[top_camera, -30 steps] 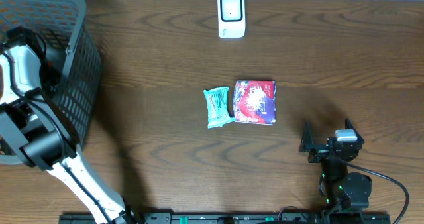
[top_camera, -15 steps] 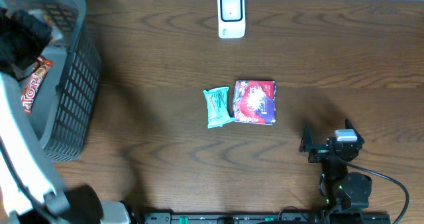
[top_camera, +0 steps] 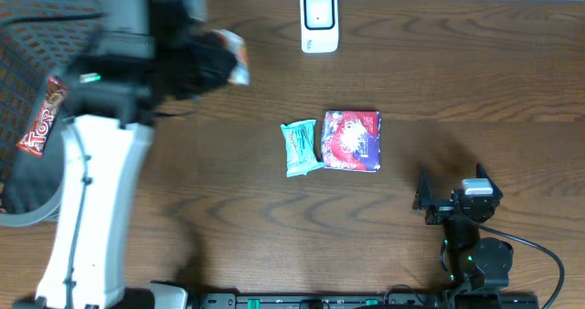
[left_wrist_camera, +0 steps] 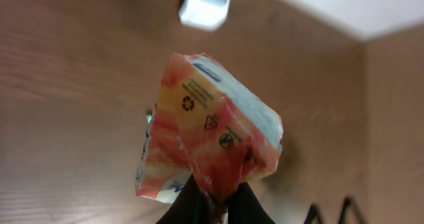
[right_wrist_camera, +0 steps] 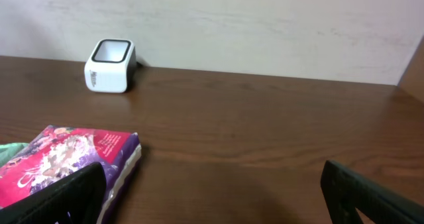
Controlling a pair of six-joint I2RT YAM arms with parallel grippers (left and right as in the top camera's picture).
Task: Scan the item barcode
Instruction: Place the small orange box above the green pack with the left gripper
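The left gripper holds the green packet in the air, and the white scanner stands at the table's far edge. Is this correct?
Not quite: the left gripper holds an orange packet, as the left wrist view shows. The green packet lies on the table. The scanner part is right.

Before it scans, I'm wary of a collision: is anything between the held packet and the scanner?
Nothing visible. The packet, pinched in the left fingers, hangs left of the scanner, with only bare table between.
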